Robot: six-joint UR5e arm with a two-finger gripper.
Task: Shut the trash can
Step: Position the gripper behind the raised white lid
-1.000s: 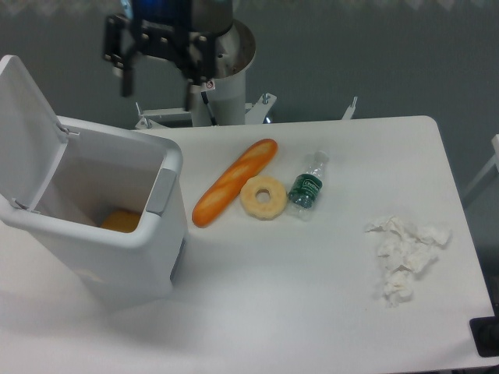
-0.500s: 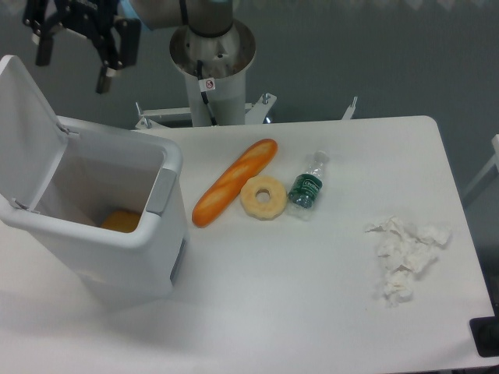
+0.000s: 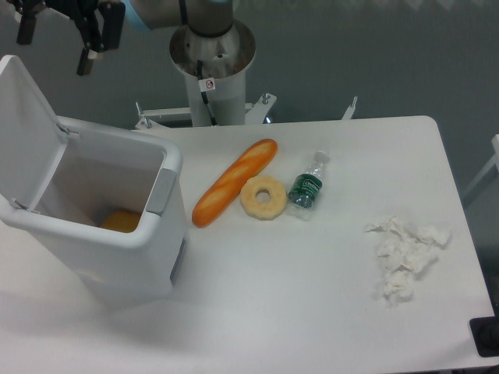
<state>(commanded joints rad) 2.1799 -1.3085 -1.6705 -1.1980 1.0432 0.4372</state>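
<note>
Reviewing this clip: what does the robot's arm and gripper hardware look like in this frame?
The gripper is black, with two dark fingers showing small pale patches, partly cut off by the top edge. Behind it a light blue band meets a grey arm segment. The arm stands on a round silver-grey base atop a white pedestal column bearing a small sticker with red on it. A black cable hangs down the front of the column.

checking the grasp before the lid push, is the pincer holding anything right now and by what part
Nothing is held. The pincer hangs open and empty in the air above the raised lid of the trash can, touching neither.
</note>
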